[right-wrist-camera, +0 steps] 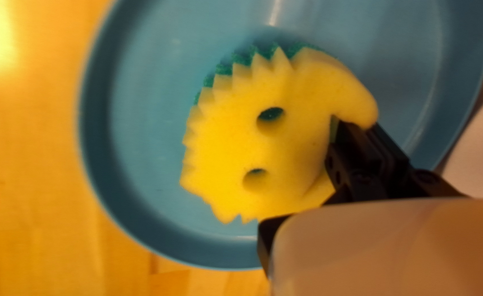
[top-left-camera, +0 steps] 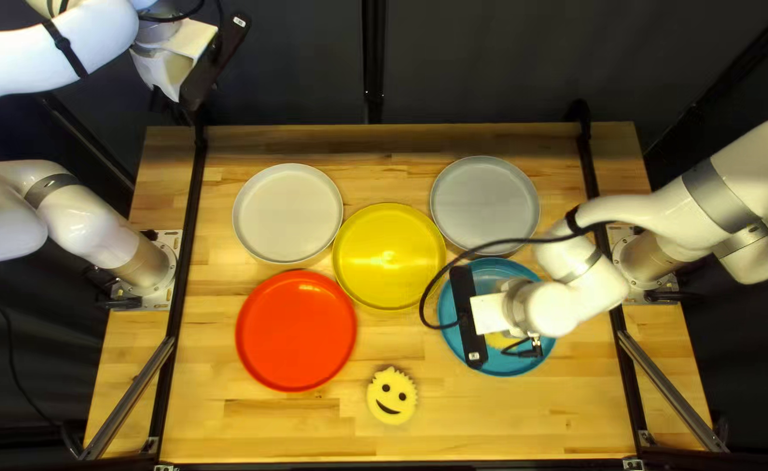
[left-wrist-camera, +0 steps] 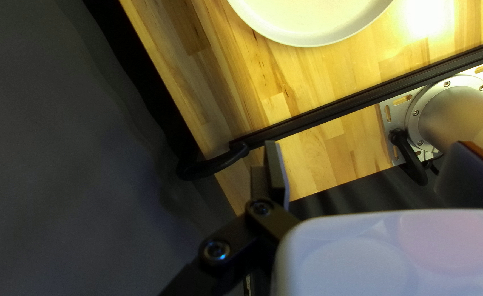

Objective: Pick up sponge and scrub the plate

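While over blue plate (right-wrist-camera: 143,109), yellow sponge (right-wrist-camera: 302,142)

Plates were recorded: white plate (top-left-camera: 287,214), grey plate (top-left-camera: 484,202), yellow plate (top-left-camera: 389,255), red plate (top-left-camera: 296,331), blue plate (top-left-camera: 512,362). Yellow-and-green sponge (right-wrist-camera: 225,137) noted; yellow sponge (top-left-camera: 393,399) black-marked with smiling face.

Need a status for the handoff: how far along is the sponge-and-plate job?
Done: pickup, it seems; the yellow smiley sponge is bunched up in my right gripper.
In hand: that sponge, inside the blue plate, green underside toward it. Probably scrubbing or about to; stroke count can't be told.
Left, likely: finish scrubbing, then release. The other smiley sponge lies on the table.
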